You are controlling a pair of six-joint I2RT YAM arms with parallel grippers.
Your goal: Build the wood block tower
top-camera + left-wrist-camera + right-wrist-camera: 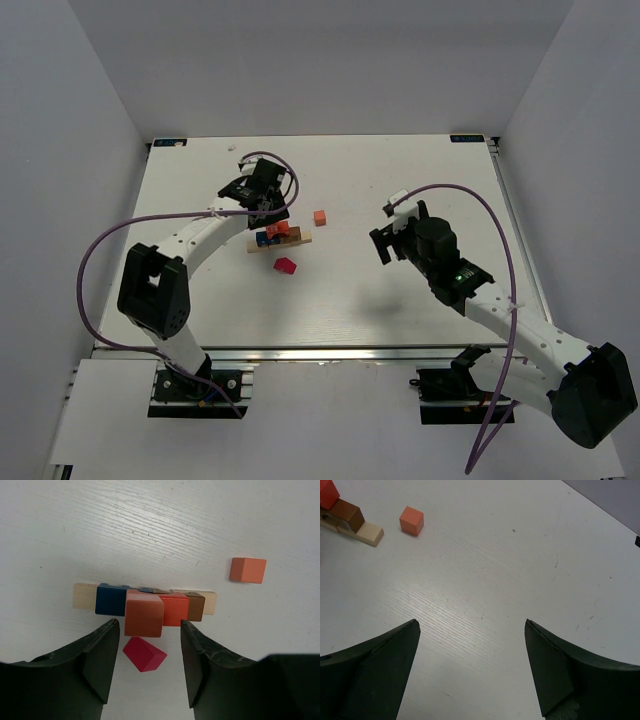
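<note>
The wood block tower (280, 238) stands mid-table. In the left wrist view its pale tan base row (84, 595) carries a blue block (110, 600), a red-orange block (176, 609) and a brown block (196, 606), with an orange-brown block (144, 614) on top. A red wedge block (145, 653) lies on the table beside the tower (286, 265). A loose orange cube (248, 570) lies apart (320, 216). My left gripper (149, 626) is open above the tower, touching nothing (268, 210). My right gripper (471, 622) is open and empty over bare table (385, 228).
The right wrist view shows the tower's end (347, 514) and the orange cube (412, 520) at its far left. White walls enclose the table (400, 310) on the left, back and right.
</note>
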